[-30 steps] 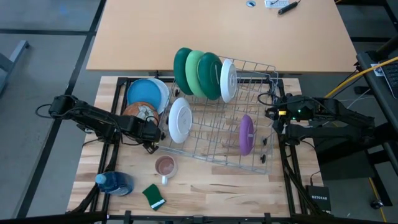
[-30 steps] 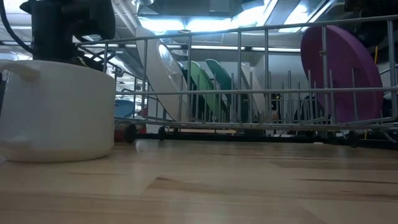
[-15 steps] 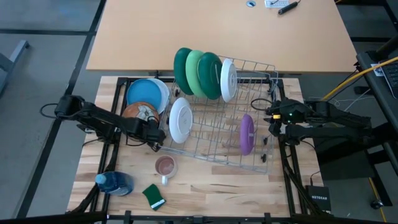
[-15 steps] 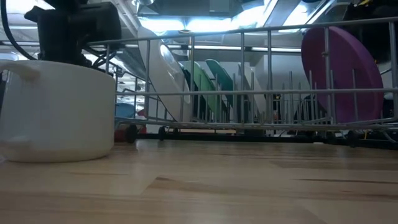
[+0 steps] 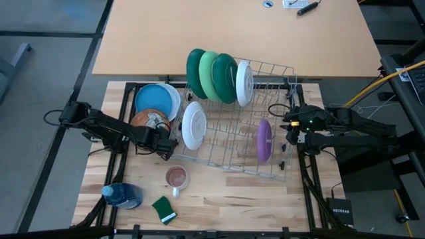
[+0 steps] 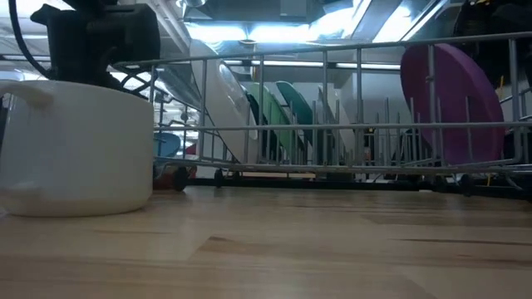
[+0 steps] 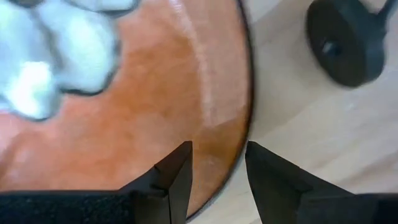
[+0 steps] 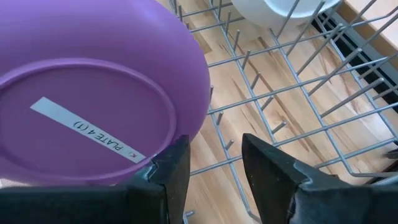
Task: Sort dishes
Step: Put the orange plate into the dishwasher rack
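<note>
The wire rack has shifted toward the far side (white plate too); left end effector released over the brown plate; right end effector released beside the purple plate; sorting unfinished.

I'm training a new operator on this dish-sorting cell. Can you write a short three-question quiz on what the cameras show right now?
1. True or false: the purple plate stands on edge in the wire rack.
2. Which gripper has the orange-brown plate under it?
A. left gripper
B. right gripper
3. How many green plates stand in the rack's far row?

Key:
1. True.
2. A; the left wrist view shows its open fingers over that plate's rim.
3. Three.
</note>
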Motion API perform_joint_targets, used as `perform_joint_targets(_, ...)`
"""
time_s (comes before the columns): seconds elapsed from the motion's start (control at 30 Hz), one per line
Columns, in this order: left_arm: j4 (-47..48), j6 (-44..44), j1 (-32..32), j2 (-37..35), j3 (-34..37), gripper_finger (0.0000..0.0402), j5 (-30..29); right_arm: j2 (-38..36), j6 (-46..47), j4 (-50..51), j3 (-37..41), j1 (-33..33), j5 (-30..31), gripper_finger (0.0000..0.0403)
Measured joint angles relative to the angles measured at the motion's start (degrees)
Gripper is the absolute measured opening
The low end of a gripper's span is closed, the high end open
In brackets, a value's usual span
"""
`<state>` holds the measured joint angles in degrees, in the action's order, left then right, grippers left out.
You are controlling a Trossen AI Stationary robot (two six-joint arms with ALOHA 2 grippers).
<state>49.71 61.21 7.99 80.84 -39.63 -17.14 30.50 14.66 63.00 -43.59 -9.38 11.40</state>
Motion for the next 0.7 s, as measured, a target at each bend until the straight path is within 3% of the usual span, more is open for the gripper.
perform_joint_targets(0.7,5.3,1.7,0.0,0.0,-0.7,0.0139,-6.3,0.0,0.0,-0.4,0.0,0.0,0.0,0.0152)
